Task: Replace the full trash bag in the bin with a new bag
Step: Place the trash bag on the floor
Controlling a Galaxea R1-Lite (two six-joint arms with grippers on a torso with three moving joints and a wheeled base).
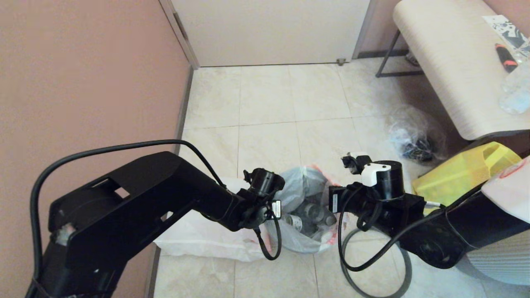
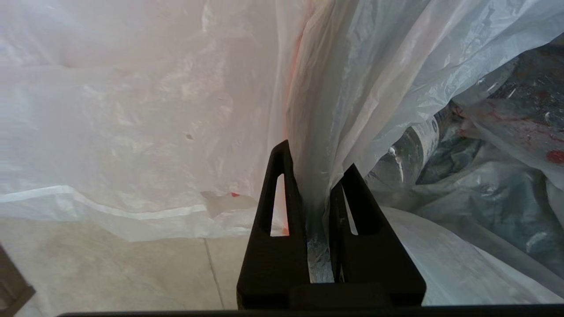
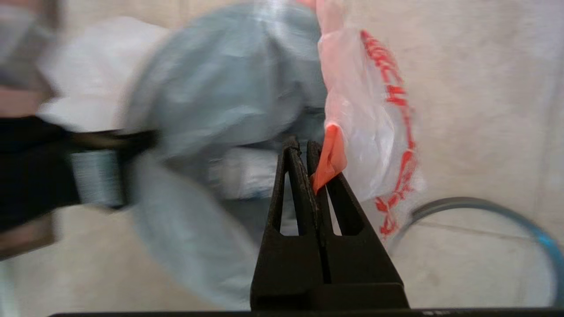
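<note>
The full trash bag (image 1: pixel 304 194), translucent white and lumpy with dark bottles, hangs between my two grippers over the floor tiles. My left gripper (image 1: pixel 274 207) is shut on a bunched fold of its plastic (image 2: pixel 315 193). My right gripper (image 1: pixel 333 199) is shut on the bag's orange-red handle (image 3: pixel 331 158), beside the red lettering (image 3: pixel 396 101). The bin's dark grey hoop (image 1: pixel 408 265) lies just right of the bag, below my right arm. The new bag (image 1: pixel 198 238) lies flat and white on the floor under my left arm.
A clear wrinkly bag holding black things (image 1: pixel 414 138) and a yellow tote (image 1: pixel 463 174) sit to the right. Above them is a pale bench (image 1: pixel 447 62). A pink wall (image 1: pixel 83 82) runs close on the left. A door (image 1: pixel 269 29) closes the far end.
</note>
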